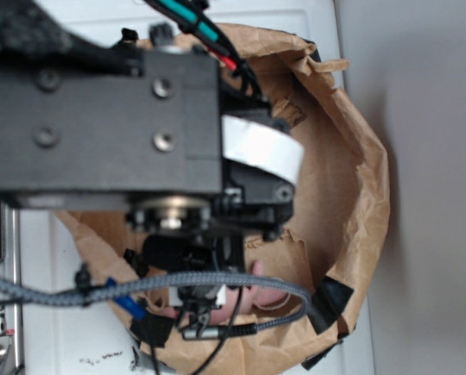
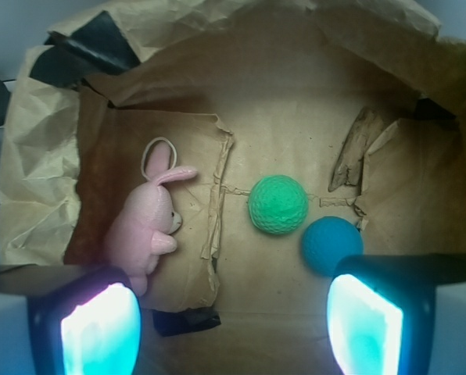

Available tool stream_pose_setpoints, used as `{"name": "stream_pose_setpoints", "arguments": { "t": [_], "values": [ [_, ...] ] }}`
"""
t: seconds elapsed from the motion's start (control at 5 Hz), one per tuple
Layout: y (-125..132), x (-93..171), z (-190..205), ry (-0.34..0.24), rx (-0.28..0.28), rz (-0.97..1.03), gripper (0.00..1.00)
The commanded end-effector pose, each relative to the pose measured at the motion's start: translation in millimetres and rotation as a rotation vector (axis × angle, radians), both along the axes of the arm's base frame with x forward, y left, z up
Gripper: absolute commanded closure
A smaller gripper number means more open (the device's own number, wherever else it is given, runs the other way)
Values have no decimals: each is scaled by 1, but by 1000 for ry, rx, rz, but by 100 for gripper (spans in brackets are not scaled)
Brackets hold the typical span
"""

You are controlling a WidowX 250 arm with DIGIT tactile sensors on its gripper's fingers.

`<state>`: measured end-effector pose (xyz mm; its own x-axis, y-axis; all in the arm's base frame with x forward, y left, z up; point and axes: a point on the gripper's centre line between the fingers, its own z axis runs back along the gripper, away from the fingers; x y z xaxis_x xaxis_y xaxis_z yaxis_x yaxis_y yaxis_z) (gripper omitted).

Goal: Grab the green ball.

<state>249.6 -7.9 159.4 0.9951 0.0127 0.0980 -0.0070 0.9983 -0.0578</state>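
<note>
Small mint-green ball with a knitted-looking surface (image 2: 277,204) sits on the brown paper floor of a crumpled brown paper bag enclosure (image 2: 45,180), roughly centre of the wrist view. It lies free, nothing gripping it.

Teal-blue ball of similar size (image 2: 331,244) is just beside it, to the right and nearer; whether the two touch is not clear. Its near edge is cut off by the right fingertip.

Pink plush rabbit with a white loop at its ears (image 2: 148,224) lies to the left of the green ball, well apart, on a separate folded sheet of brown paper. A raised paper crease runs between the rabbit and the green ball.

Gripper (image 2: 233,324): jaws apart, holding nothing. The two fingertips (image 2: 100,328) show at the near edge of the wrist view, left and right, with glowing cyan pads. The green ball is beyond them, lined up with the gap, a bit toward the right finger.

Black tape patches (image 2: 92,43) hold the bag wall at far left.

Exterior view: black arm body with bolts (image 1: 100,117) fills most of the shot, over the bag. Grey braided cable (image 1: 178,285) crosses near the bottom. A bit of pink shows below the arm. The green ball is hidden there. The bag stands on a white tabletop (image 1: 53,336).
</note>
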Motion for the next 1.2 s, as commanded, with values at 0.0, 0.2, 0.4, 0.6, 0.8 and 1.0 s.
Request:
{"name": "stream_pose_setpoints", "arguments": {
  "t": [0.0,0.2,0.4,0.6,0.8,1.0],
  "values": [
    [3,7,13,-47,1,11,0],
    [11,10,-3,-91,-5,-107,0],
    [21,15,-21,-102,-10,-191,0],
    [32,12,-28,-128,-14,-230,0],
    [43,19,-29,-123,-39,-258,0],
    [38,25,-63,-123,9,-304,0]
  ]
}}
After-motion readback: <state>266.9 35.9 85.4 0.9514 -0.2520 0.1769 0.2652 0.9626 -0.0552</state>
